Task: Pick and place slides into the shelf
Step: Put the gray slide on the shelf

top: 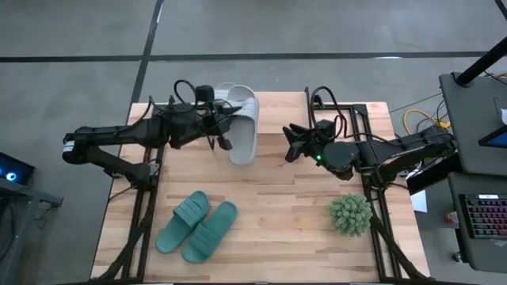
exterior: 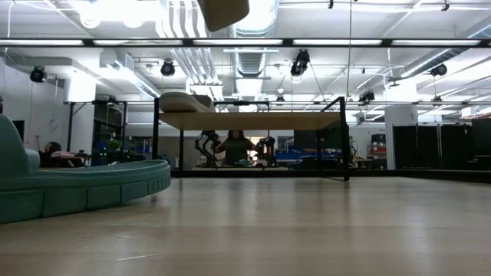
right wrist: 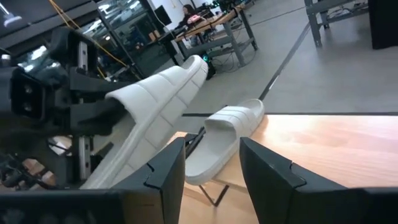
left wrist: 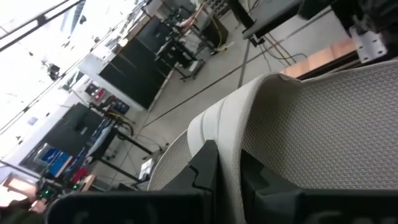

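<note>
Ribbed white foam slide (left wrist: pixel 323 118) in left claw (left wrist: pixel 224 180); teal pair (top: pixel 196 226)

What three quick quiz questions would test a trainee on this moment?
1. True or false: the left hand is shut on a white slide.
2. Where does the other white slide lie?
3. The teal slides are: A) on the shelf B) on the tabletop C) held.

Key: 1 true. 2 on the shelf. 3 B.

No legible text or labels
</note>
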Tool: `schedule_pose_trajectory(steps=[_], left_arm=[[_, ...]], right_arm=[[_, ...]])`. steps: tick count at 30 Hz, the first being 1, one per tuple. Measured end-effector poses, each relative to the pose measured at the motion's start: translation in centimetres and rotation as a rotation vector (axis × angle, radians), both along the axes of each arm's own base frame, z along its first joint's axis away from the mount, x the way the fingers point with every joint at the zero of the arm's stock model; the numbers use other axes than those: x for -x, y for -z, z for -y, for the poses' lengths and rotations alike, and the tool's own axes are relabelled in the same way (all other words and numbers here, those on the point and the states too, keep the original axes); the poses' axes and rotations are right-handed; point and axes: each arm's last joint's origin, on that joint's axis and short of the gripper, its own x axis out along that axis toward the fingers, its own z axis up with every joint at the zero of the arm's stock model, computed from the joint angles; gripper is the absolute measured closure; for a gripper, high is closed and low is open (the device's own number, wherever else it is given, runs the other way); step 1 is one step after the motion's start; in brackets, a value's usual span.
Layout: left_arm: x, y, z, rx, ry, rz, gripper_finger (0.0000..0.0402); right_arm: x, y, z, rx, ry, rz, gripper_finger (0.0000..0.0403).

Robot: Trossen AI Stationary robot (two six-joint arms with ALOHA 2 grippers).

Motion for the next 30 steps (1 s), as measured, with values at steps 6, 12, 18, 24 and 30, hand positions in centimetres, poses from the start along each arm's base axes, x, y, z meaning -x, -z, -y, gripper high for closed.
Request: schedule_pose_trajectory(steps=[6,12,18,24,30], left_arm=[[-0.8,1.1,-1.7,-0.043,0.016,-0.073,0.0401],[-2.4,2.9,-3.3,-0.066,-0.014,-0.174,0.0401],[-3.8,4.5,-4.4,-0.079,-0.031,-0.249,0.0401],[-4.5,5.5,-5.8,-0.071,-0.068,-0.281,0.0401],[-4.8,6.3,-7.1,-0.059,-0.075,-0.313,0.0401]], right_arm=[[0.1,-0.1,0.0,0.014,-0.002,-0.015,0.0257],[0.1,0.0,0.0,0.016,-0.002,-0.024,0.0259],[0.2,0.1,0.1,0.019,-0.002,-0.032,0.0264],[0.2,0.2,0.1,0.026,-0.003,-0.056,0.026],[0.2,0.3,0.1,0.03,-0.003,-0.062,0.0262]])
